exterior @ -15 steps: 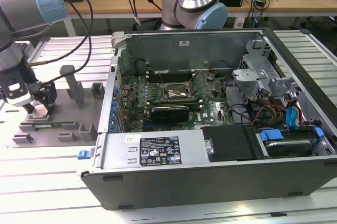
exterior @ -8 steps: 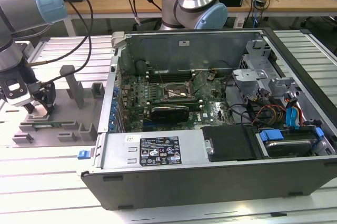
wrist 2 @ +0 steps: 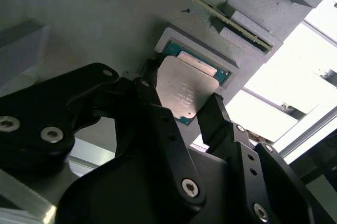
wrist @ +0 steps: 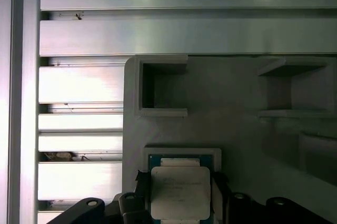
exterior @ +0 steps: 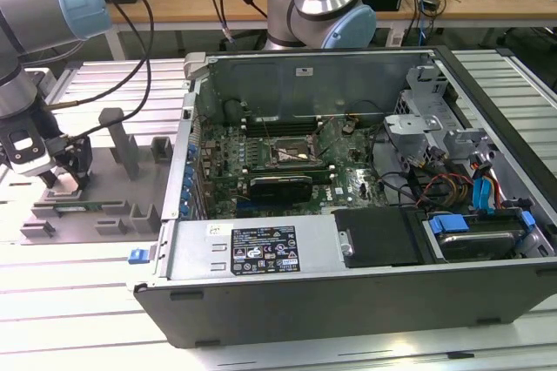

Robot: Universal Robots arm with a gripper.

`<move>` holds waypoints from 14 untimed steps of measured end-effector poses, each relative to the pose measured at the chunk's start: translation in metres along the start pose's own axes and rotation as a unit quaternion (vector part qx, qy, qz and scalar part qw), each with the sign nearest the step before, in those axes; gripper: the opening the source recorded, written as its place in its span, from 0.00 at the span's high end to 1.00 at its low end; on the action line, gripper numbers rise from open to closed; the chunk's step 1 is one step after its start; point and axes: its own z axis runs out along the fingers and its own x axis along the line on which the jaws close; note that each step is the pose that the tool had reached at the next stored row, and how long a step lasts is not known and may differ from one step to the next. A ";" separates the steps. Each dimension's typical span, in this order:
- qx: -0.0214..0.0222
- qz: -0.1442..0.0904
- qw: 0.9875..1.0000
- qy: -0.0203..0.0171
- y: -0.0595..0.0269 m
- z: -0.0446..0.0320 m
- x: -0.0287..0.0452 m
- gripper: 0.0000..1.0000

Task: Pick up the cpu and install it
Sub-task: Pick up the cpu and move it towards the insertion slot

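Bright, even overhead light in the exterior view; soft shadows within the computer case (exterior: 305, 84). Blown-out glare off the table (wrist: 79, 82) in both wrist views; grey fixture (wrist: 237, 92) dim by contrast; faint sheen on the cpu (wrist: 180, 192).

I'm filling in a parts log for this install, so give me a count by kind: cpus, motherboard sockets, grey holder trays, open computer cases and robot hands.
cpu: 1
motherboard socket: 1
grey holder tray: 1
open computer case: 1
hand: 1
Total: 5
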 end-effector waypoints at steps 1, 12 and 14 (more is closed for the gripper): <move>0.000 0.000 1.000 0.000 0.0001 -0.0012 -0.0001 0.45; 0.000 0.000 1.000 0.000 0.0011 -0.0199 -0.0001 0.45; 0.000 0.000 1.000 0.000 0.0014 -0.0248 0.0000 0.45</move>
